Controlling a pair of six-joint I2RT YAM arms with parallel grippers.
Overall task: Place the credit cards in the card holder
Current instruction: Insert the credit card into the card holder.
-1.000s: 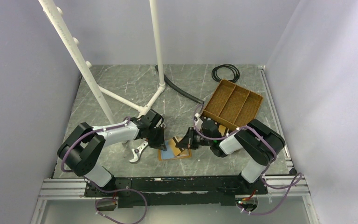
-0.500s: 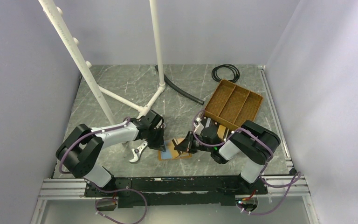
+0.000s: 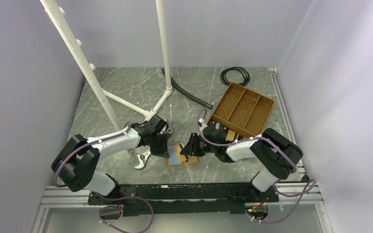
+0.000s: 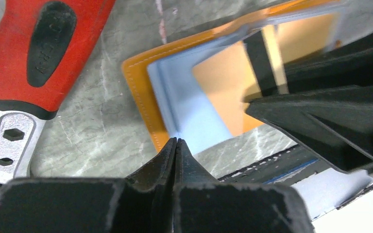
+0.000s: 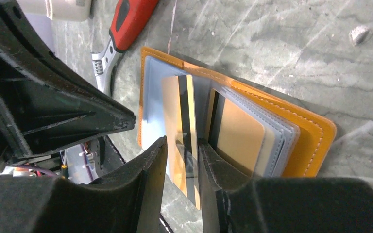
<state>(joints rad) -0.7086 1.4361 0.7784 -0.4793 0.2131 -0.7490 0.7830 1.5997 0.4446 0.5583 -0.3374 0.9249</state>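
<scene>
No wording is legible in any view; raised lettering on the red wrench handle (image 4: 43, 48), at ten o'clock, blurs beyond reading.

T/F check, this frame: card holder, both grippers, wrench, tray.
1. The card holder lies open on the table. True.
2. The left gripper is wide open. False: its fingertips meet, at the holder's blue panel.
3. A red-handled wrench lies beside the holder. True.
4. The holder sits inside the brown tray. False: it lies on the table, apart from the tray.
5. The right gripper is open, with a striped card between its fingers. True.
</scene>
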